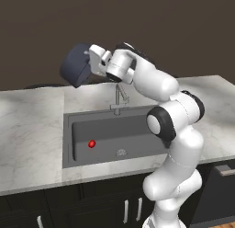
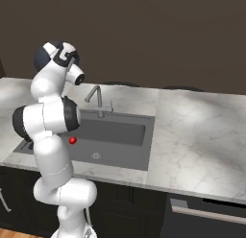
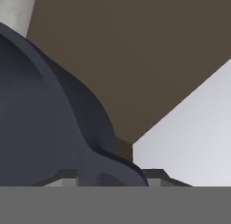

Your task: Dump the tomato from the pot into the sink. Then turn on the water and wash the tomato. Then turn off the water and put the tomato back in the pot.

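The dark blue-grey pot (image 1: 75,66) hangs tipped on its side high above the left end of the sink (image 1: 73,130). My gripper (image 1: 90,60) is shut on its rim at a loop handle. In the hand view the pot's wall (image 3: 40,128) rises at the left, and its handle (image 3: 113,166) sits between my gripper's tips (image 3: 110,178). The tiny red tomato (image 1: 92,143) lies on the basin floor at the left, apart from the pot. In the right base view the tomato (image 2: 72,140) shows beside my arm, and the pot (image 2: 39,58) is mostly hidden behind my hand.
A thin grey faucet (image 1: 118,96) stands at the sink's back rim, right below my wrist. A round drain (image 1: 121,152) lies in the basin floor, right of the tomato. Marble counter (image 2: 202,131) spreads to both sides. Dark cabinets (image 1: 92,204) run below.
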Controlling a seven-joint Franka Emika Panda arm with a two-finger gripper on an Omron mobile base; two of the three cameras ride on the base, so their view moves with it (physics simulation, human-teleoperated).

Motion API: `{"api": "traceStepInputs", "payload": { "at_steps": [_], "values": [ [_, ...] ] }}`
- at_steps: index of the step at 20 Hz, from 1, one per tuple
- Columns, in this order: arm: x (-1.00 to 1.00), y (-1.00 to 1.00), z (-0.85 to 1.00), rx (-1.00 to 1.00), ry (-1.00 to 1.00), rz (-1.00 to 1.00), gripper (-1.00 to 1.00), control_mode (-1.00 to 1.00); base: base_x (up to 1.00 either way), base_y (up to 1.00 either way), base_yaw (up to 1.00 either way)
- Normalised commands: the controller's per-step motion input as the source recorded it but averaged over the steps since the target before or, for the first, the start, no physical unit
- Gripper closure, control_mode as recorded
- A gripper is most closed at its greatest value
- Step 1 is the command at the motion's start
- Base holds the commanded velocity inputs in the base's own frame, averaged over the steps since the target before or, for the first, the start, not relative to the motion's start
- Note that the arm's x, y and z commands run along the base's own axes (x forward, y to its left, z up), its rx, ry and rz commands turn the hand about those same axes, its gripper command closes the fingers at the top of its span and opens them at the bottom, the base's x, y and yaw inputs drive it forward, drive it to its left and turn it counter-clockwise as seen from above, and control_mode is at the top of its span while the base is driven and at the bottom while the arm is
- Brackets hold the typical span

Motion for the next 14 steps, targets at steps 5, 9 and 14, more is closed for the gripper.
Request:
{"api": "traceStepInputs", "payload": {
  "at_steps": [5, 9, 14],
  "values": [
    [-0.86, 0.0, 0.61, -0.03, -0.12, 0.0, 1.0, -1.0, 0.0, 0.0, 0.0],
    [-1.0, 0.0, 0.48, -0.18, -0.2, 0.0, 1.0, -1.0, 0.0, 0.0, 0.0],
    [-1.0, 0.01, 0.26, -0.29, -0.12, 0.0, 1.0, -1.0, 0.0, 0.0, 0.0]
  ]
}}
